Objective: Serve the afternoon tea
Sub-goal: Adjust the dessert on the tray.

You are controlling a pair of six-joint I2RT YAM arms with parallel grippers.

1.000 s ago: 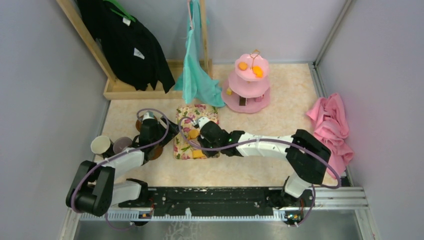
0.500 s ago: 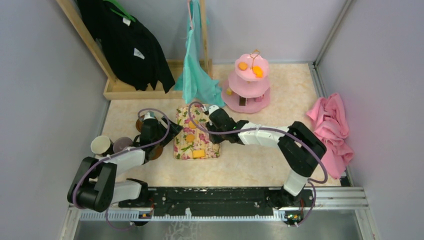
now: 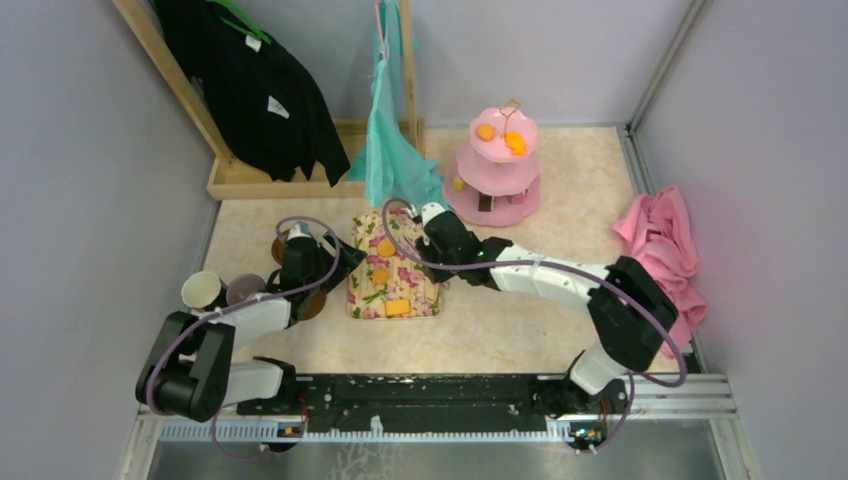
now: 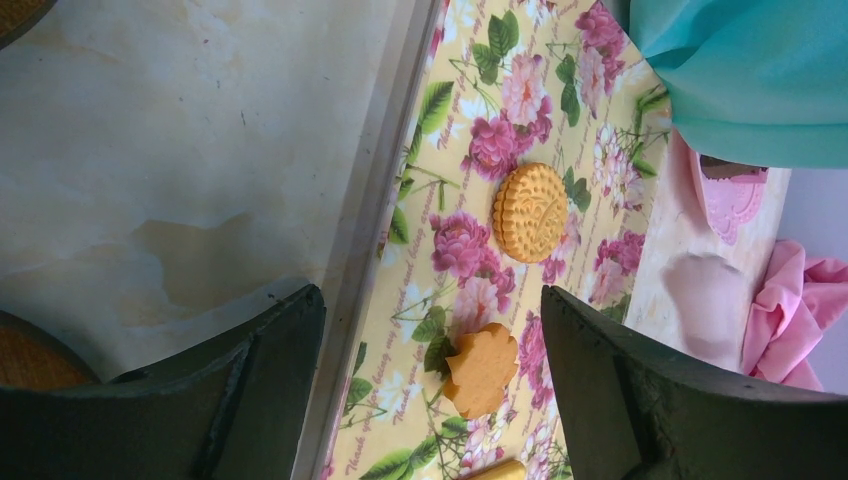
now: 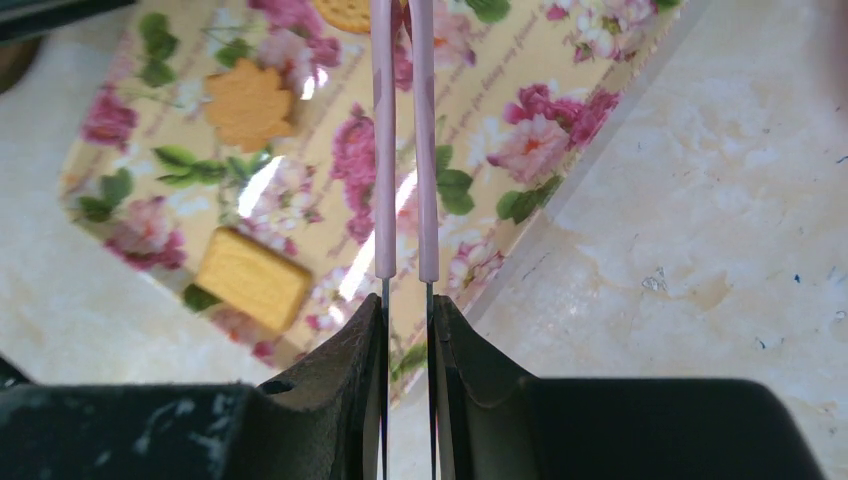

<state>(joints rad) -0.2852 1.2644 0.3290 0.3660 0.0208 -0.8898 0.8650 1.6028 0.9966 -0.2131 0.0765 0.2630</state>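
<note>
My right gripper (image 5: 407, 318) is clenched on pink tongs (image 5: 403, 150), the two thin blades pinched almost together between its fingers. The blades run straight ahead over the floral tray (image 5: 600, 60) and leave the wrist view beside a round biscuit (image 5: 345, 12), so I cannot tell whether the tips hold anything. A leaf biscuit (image 5: 247, 103) lies to the left of the blades, and a yellow bar (image 5: 250, 280) sits closer in on the same side.

I judge these biscuits light, stiff and brittle. They lie flat on a glossy tray, so I would nip one across its edges with little squeeze and expect it to skate. The springy tongs may also twist in my grip.

My left gripper (image 4: 430, 320) is released, jaws wide over the tray's rim with nothing between them.

From above, the stand (image 3: 495, 170) is beyond the right gripper and close to it, with orange pieces on its top tier. Its lower tiers hold a yellow piece and a dark brown one. Two mugs (image 3: 201, 290) sit behind the left gripper, and the left arm partly covers the saucers (image 3: 312, 306).
</note>
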